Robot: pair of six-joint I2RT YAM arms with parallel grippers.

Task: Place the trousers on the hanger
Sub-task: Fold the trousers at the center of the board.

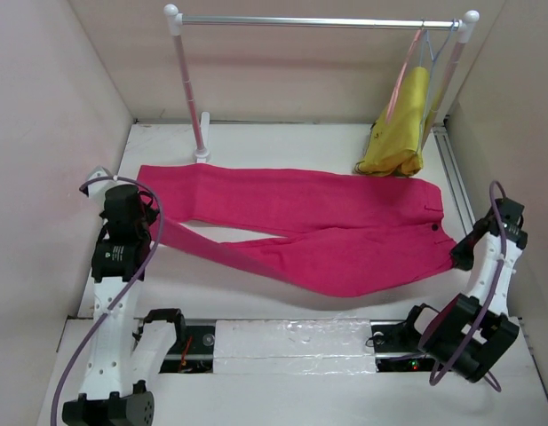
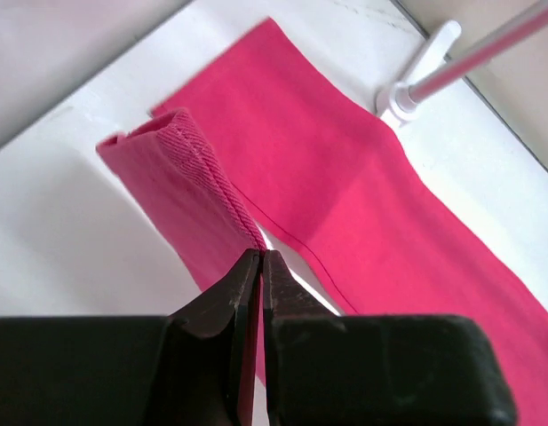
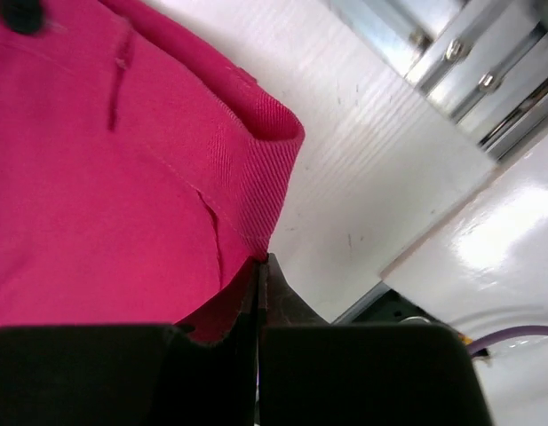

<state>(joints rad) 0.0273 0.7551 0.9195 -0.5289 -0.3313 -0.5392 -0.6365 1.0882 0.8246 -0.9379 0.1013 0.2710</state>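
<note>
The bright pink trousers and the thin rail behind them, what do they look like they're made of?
The bright magenta-pink trousers: woven cloth, probably cotton twill, matte; fine diagonal ribs show at the hem and waistband. The thin silvery clothes rail: seemingly a metal tube, smooth and shiny, judging by its bright glint.

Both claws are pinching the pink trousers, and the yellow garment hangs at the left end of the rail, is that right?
Not quite: the yellow garment hangs at the right end of the rail, as the top view shows. The left gripper and the right gripper do both pinch the pink trousers.
</note>
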